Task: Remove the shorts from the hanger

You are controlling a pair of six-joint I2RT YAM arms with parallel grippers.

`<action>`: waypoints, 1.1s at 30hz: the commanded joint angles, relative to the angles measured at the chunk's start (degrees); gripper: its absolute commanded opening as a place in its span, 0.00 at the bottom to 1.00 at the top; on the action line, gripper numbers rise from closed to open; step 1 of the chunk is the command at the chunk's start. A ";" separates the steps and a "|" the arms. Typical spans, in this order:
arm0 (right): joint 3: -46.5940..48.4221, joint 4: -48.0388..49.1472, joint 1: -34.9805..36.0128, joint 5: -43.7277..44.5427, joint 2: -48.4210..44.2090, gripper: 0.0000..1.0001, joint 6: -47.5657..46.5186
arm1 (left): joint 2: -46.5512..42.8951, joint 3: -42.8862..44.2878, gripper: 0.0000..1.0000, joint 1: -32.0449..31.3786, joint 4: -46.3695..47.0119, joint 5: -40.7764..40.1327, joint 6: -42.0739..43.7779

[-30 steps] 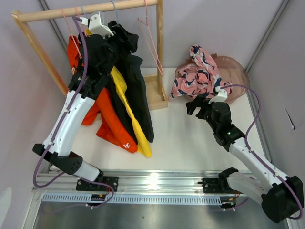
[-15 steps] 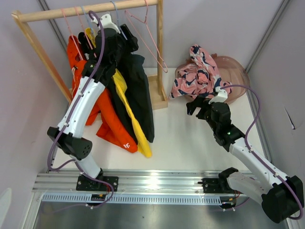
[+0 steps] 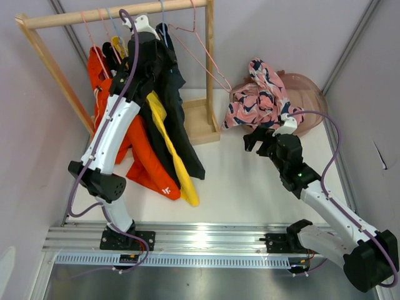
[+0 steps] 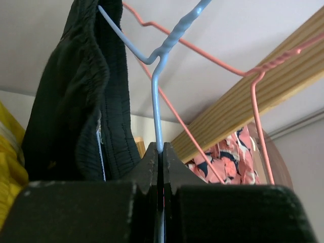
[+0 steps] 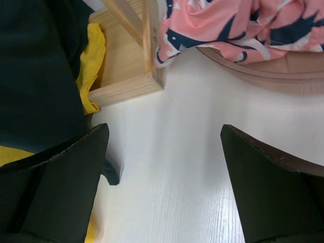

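Observation:
Black shorts [image 3: 182, 147] hang from a blue wire hanger [image 4: 156, 101] on the wooden rail [image 3: 94, 16]; their waistband [image 4: 76, 106] drapes just left of the wire. My left gripper [image 3: 150, 32] is up at the rail, shut on the blue hanger's wire [image 4: 160, 152]. Orange shorts [image 3: 145, 164] and yellow shorts [image 3: 177, 164] hang beside them, with more black fabric between. Pink floral shorts [image 3: 257, 100] lie in a brown basket [image 3: 310, 94]. My right gripper [image 3: 258, 139] hovers low over the table, open [image 5: 164, 132] and holding nothing.
An empty pink hanger [image 3: 201, 57] swings on the rail to the right of the blue one. The rack's wooden base [image 3: 203, 125] and upright post [image 3: 210, 56] stand between the two arms. Grey walls close in on the left and the right.
My left gripper has moved lower and shut on the blue hanger's wire. The black shorts and the pink hanger have swung to the right. The right arm is unmoved.

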 commanded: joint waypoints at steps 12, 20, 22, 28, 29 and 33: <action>21.41 5.73 21.36 -4.25 5.31 0.99 -8.53 | -7.49 7.93 0.00 -0.07 -0.42 6.56 -2.71; 33.72 8.98 34.47 2.17 19.00 0.99 -12.32 | -11.53 0.81 0.00 -1.82 1.07 6.92 -6.04; 36.36 8.72 35.78 3.23 21.13 0.99 -12.40 | -12.76 -0.77 0.00 -2.00 1.77 7.09 -6.58; 38.91 10.82 37.37 6.21 25.53 0.99 -13.19 | -18.03 -6.04 0.00 -2.62 3.26 8.67 -8.95; 39.09 11.17 37.37 6.74 25.88 0.99 -13.37 | -19.69 -7.96 0.00 -2.70 3.61 9.20 -9.13; 39.18 12.23 37.55 9.64 27.02 0.86 -14.25 | -23.39 -11.40 0.00 -2.79 4.49 9.90 -9.74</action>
